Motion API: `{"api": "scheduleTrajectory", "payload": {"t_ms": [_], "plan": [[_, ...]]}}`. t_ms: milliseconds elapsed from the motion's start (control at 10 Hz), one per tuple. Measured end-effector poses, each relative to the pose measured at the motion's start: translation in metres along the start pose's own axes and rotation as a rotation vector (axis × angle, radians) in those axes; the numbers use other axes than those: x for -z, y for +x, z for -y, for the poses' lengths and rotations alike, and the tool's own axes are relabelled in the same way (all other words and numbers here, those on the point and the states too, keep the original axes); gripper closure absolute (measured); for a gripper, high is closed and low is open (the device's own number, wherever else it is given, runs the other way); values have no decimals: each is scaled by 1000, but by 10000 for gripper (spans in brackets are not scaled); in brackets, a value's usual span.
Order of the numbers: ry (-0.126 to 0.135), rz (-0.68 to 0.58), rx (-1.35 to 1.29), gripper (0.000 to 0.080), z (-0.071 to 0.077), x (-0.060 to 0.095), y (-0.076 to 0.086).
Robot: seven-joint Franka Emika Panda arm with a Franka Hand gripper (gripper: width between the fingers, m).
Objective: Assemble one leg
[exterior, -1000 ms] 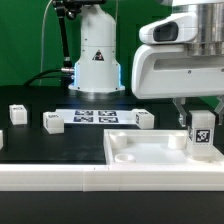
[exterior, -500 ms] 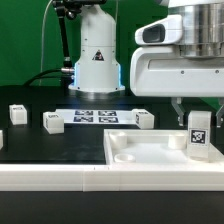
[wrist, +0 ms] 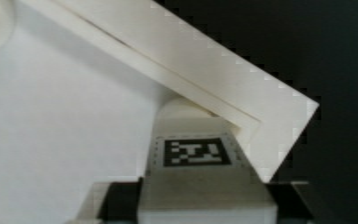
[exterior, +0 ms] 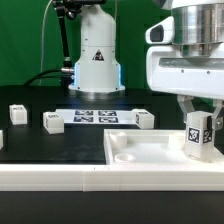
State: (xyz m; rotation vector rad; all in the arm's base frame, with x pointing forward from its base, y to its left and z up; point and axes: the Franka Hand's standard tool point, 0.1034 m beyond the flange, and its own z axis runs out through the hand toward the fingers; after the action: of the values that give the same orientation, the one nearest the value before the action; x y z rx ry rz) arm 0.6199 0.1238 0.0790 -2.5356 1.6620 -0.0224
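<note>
My gripper (exterior: 200, 122) is shut on a leg (exterior: 199, 137), a small white post with a black-and-white tag on its face. It holds the leg upright over the right end of the wide white panel (exterior: 140, 150), by the panel's near right corner. In the wrist view the leg (wrist: 201, 165) runs out between my dark fingers (wrist: 123, 200) toward the panel's raised edge (wrist: 211, 85). Three other legs lie on the black table: one (exterior: 144, 120) right of the marker board, one (exterior: 53, 122) left of it, one (exterior: 17, 113) at far left.
The marker board (exterior: 97, 117) lies flat at the middle back. The arm's white base (exterior: 96, 55) stands behind it. A white ledge (exterior: 60, 178) runs along the front. Another white part (exterior: 1, 140) shows at the exterior view's left edge.
My gripper has turned in place with the leg in it, and the leg now tilts slightly. The loose parts have not moved.
</note>
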Motion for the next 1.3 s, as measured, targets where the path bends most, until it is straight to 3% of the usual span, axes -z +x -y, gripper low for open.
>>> {"api": "scheduleTrajectory", "payload": {"t_ms": [500, 600, 700, 1300], "plan": [[17, 26, -145, 495, 0, 0, 0], [18, 26, -98, 292, 0, 0, 0], [19, 25, -47, 183, 1, 1, 2], [-21, -8, 551, 150, 5, 4, -5]]}}
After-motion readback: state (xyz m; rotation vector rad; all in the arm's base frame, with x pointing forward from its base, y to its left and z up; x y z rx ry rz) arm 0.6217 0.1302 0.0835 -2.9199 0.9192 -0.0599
